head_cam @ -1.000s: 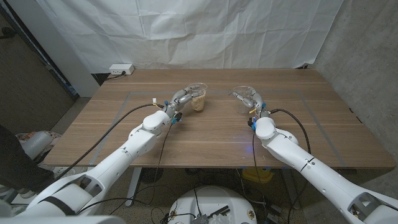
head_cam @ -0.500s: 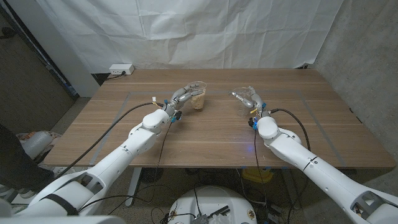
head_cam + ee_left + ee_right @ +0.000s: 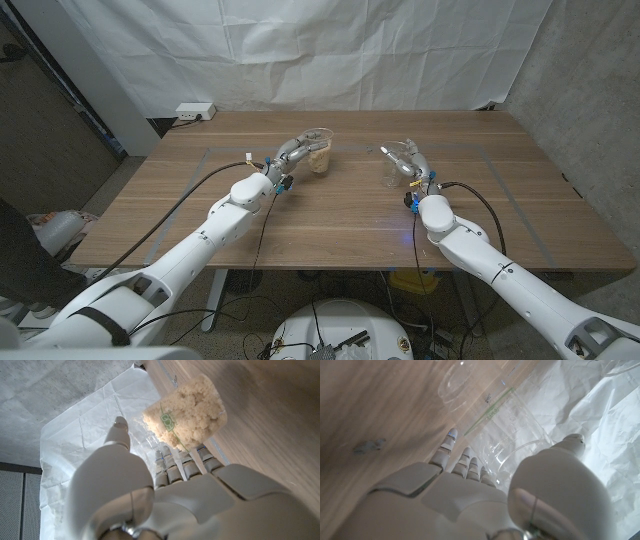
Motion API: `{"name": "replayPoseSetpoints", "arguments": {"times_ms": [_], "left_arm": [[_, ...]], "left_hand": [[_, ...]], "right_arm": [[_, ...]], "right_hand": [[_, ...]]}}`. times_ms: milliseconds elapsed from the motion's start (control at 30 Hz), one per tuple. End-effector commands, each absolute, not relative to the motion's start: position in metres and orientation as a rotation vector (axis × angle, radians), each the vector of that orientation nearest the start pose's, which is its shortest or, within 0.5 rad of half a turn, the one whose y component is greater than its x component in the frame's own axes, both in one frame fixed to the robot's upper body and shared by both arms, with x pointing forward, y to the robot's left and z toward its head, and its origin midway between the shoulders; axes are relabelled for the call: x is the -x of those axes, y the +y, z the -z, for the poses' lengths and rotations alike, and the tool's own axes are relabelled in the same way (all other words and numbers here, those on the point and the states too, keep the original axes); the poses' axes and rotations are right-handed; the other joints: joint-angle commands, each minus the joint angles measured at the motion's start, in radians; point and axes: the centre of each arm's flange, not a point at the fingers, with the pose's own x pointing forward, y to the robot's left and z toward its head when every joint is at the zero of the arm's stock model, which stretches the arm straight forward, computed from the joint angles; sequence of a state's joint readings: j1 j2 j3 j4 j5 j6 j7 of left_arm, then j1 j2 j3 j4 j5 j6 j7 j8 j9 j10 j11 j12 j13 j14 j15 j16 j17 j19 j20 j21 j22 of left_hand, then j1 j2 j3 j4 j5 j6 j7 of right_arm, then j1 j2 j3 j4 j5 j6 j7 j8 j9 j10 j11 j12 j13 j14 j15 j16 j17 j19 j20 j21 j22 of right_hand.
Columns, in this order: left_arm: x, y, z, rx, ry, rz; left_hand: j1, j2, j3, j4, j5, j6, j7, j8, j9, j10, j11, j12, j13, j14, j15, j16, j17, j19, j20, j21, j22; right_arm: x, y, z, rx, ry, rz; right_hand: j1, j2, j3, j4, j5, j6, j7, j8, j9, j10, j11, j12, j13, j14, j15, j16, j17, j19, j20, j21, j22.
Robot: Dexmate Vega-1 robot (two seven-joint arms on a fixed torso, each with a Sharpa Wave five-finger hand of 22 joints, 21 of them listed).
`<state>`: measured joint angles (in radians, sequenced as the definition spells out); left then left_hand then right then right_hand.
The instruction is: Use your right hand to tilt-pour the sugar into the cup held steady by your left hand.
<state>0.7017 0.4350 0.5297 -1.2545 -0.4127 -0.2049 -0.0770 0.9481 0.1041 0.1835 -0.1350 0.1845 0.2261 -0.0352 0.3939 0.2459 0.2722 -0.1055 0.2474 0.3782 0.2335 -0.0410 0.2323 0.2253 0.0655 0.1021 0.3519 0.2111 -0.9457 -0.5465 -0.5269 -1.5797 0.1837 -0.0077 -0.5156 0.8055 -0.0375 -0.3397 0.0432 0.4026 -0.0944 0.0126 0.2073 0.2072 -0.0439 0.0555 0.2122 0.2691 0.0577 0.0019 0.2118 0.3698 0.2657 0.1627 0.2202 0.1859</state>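
Wooden table (image 3: 340, 215) in the middle. White wrinkled cloth backdrop (image 3: 300, 50) behind. White power strip (image 3: 195, 111) past the table's far left corner. Grey wall (image 3: 590, 90) to the right. Dark panel (image 3: 50, 140) to the left.

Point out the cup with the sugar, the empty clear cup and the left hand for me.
sugar cup (image 3: 187, 412), left wrist view, on its sugar-filled wall.
empty cup (image 3: 507, 420), right wrist view, on its clear side wall.
left hand (image 3: 285, 158), head view, on its back beside the cup.
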Motion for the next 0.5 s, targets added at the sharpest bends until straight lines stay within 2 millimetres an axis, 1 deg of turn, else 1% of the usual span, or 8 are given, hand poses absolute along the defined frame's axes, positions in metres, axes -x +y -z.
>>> {"name": "replayPoseSetpoints", "arguments": {"times_ms": [33, 167, 200, 233, 267, 333, 367, 500], "left_arm": [[-0.672, 0.182, 0.009, -0.245, -0.562, 0.39], [-0.671, 0.181, 0.009, -0.272, -0.55, 0.407], [-0.67, 0.181, 0.01, -0.269, -0.545, 0.406], [-0.67, 0.182, 0.01, -0.286, -0.535, 0.414], [-0.67, 0.182, 0.01, -0.286, -0.534, 0.415], [-0.669, 0.184, 0.011, -0.297, -0.516, 0.404], [-0.668, 0.185, 0.011, -0.308, -0.517, 0.401], [-0.667, 0.188, 0.012, -0.3, -0.5, 0.407]], "left_hand": [[0.0, 0.008, -0.001, -0.003, 0.002, 0.011, -0.001, -0.001, 0.003, 0.001, -0.002, 0.005, 0.001, 0.003, -0.029, 0.001, 0.003, -0.009, 0.0, 0.001, 0.004], [0.001, 0.007, -0.001, -0.004, 0.002, 0.009, 0.001, -0.004, 0.002, -0.001, -0.003, 0.005, 0.001, 0.001, -0.028, 0.001, 0.002, -0.009, -0.001, 0.001, 0.003], [-0.001, 0.008, -0.002, -0.003, 0.002, 0.004, 0.004, -0.007, 0.002, -0.009, 0.005, 0.002, 0.001, -0.002, -0.026, 0.0, 0.003, -0.011, 0.0, 0.001, 0.003], [-0.002, 0.008, -0.002, -0.003, 0.002, -0.003, 0.009, -0.01, 0.002, -0.012, 0.007, 0.001, 0.001, -0.003, -0.023, 0.0, 0.003, -0.013, 0.0, 0.0, 0.003], [-0.001, 0.008, -0.002, -0.003, 0.002, -0.008, 0.007, -0.013, 0.002, -0.013, 0.007, 0.001, 0.001, -0.007, -0.021, -0.002, 0.002, -0.015, 0.0, 0.0, 0.003], [-0.002, 0.002, -0.004, -0.005, 0.001, -0.024, 0.011, -0.021, 0.002, -0.026, 0.011, -0.003, 0.0, -0.023, -0.016, -0.009, 0.001, -0.022, 0.0, -0.003, 0.003], [-0.002, -0.004, -0.007, -0.007, 0.0, -0.028, 0.012, -0.024, 0.002, -0.033, 0.012, -0.006, 0.0, -0.03, -0.013, -0.012, 0.0, -0.028, 0.003, -0.006, 0.003], [0.0, -0.006, -0.007, -0.009, 0.001, -0.048, 0.013, -0.034, 0.002, -0.047, 0.02, -0.01, 0.0, -0.035, -0.01, -0.013, -0.001, -0.033, 0.011, -0.008, 0.003]], "right_arm": [[-0.594, -0.24, 0.095, 0.409, -0.559, 0.163], [-0.589, -0.242, 0.089, 0.412, -0.591, 0.181], [-0.587, -0.243, 0.087, 0.437, -0.593, 0.184], [-0.586, -0.243, 0.084, 0.468, -0.593, 0.198], [-0.586, -0.243, 0.084, 0.469, -0.592, 0.199], [-0.585, -0.246, 0.083, 0.424, -0.596, 0.187], [-0.584, -0.246, 0.083, 0.431, -0.592, 0.2], [-0.583, -0.247, 0.085, 0.408, -0.601, 0.212]], "right_hand": [[-0.013, -0.003, -0.002, 0.008, -0.006, 0.009, 0.001, 0.006, 0.003, 0.017, -0.001, 0.01, -0.001, 0.014, -0.005, 0.008, -0.002, 0.015, 0.005, 0.007, 0.002], [-0.022, -0.011, -0.004, 0.011, -0.007, 0.007, 0.001, 0.005, 0.003, 0.018, -0.003, 0.008, -0.003, 0.014, -0.005, 0.008, -0.005, 0.016, 0.014, 0.006, 0.001], [-0.026, -0.014, -0.005, 0.012, -0.008, 0.003, -0.003, 0.003, 0.003, 0.015, -0.005, 0.007, -0.004, 0.011, -0.005, 0.007, -0.006, 0.014, 0.015, 0.005, 0.001], [-0.03, -0.017, -0.005, 0.014, -0.009, -0.001, -0.004, 0.001, 0.003, 0.013, -0.004, 0.006, -0.004, 0.01, -0.004, 0.007, -0.007, 0.013, 0.02, 0.004, 0.001], [-0.034, -0.019, -0.006, 0.015, -0.009, -0.003, -0.004, 0.001, 0.003, 0.011, -0.004, 0.004, -0.005, 0.006, -0.004, 0.005, -0.008, 0.008, 0.024, 0.001, 0.001], [-0.04, -0.023, -0.006, 0.018, -0.01, -0.014, -0.006, -0.004, 0.003, 0.002, -0.004, 0.001, -0.006, -0.001, -0.001, 0.003, -0.009, 0.002, 0.031, -0.002, 0.001], [-0.05, -0.031, -0.007, 0.021, -0.011, -0.028, -0.011, -0.008, 0.003, -0.014, -0.003, -0.006, -0.008, -0.011, 0.001, -0.001, -0.011, -0.02, 0.038, -0.011, 0.001], [-0.062, -0.036, -0.006, 0.027, -0.012, -0.036, -0.009, -0.01, 0.003, -0.02, 0.001, -0.008, -0.009, -0.021, 0.006, -0.002, -0.014, -0.021, 0.044, -0.012, 0.001]]}}
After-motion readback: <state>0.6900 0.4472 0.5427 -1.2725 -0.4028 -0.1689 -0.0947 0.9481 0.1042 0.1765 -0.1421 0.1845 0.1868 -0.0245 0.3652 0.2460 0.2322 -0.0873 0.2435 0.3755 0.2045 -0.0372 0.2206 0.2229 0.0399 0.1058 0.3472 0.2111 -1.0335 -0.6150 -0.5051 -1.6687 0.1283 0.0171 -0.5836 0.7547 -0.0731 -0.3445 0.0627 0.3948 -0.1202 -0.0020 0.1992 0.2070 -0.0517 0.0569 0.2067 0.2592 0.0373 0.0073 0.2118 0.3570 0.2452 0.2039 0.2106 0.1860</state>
